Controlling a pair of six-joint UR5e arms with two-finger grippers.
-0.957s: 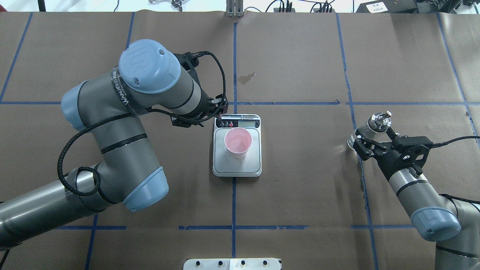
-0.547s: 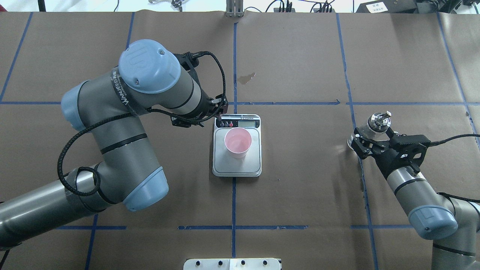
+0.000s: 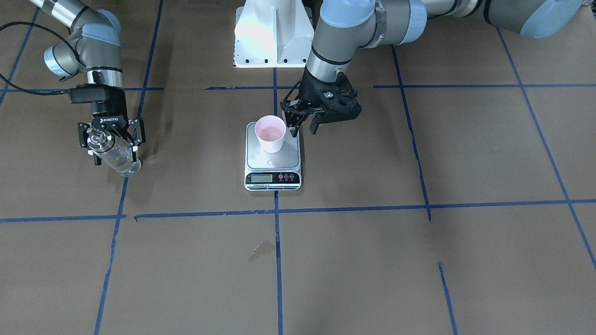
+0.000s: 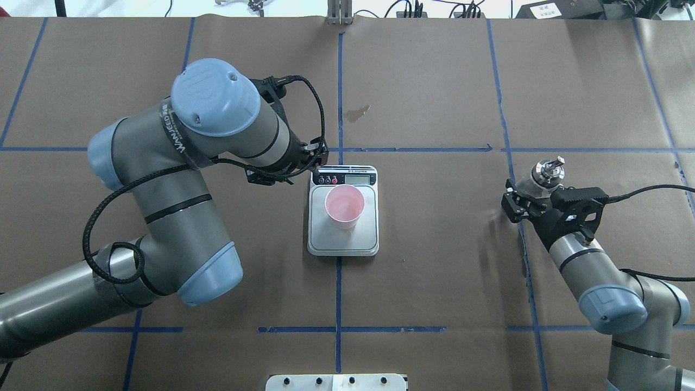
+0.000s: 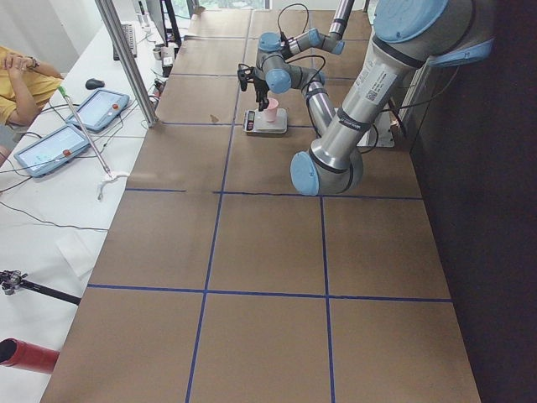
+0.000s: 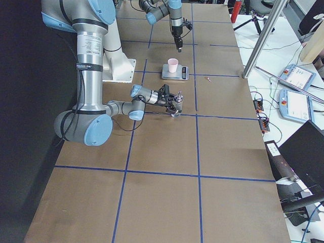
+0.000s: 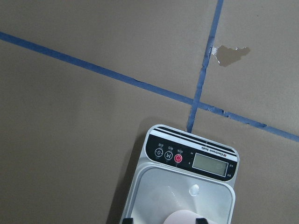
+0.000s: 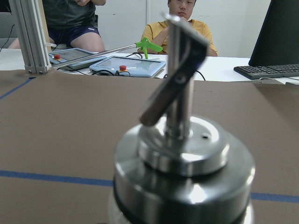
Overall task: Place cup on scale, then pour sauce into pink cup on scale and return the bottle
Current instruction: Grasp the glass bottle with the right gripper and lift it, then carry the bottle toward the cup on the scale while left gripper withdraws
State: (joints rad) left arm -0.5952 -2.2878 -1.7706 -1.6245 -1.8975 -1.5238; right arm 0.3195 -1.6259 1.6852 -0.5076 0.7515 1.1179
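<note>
Left the bottle standing upright, between the closing jaws of the right gripper, well apart from the scale; held the left gripper by the scale's cup, jaws half open.

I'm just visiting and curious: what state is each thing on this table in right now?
cup: upright on the scale, free of both hands.
scale: flat on the table, one drop on its platform, reading illegible.
bottle: capped, standing between the right hand's open fingers.
right hand: open around the bottle, starting to close.
left hand: open, empty, beside the cup.
</note>
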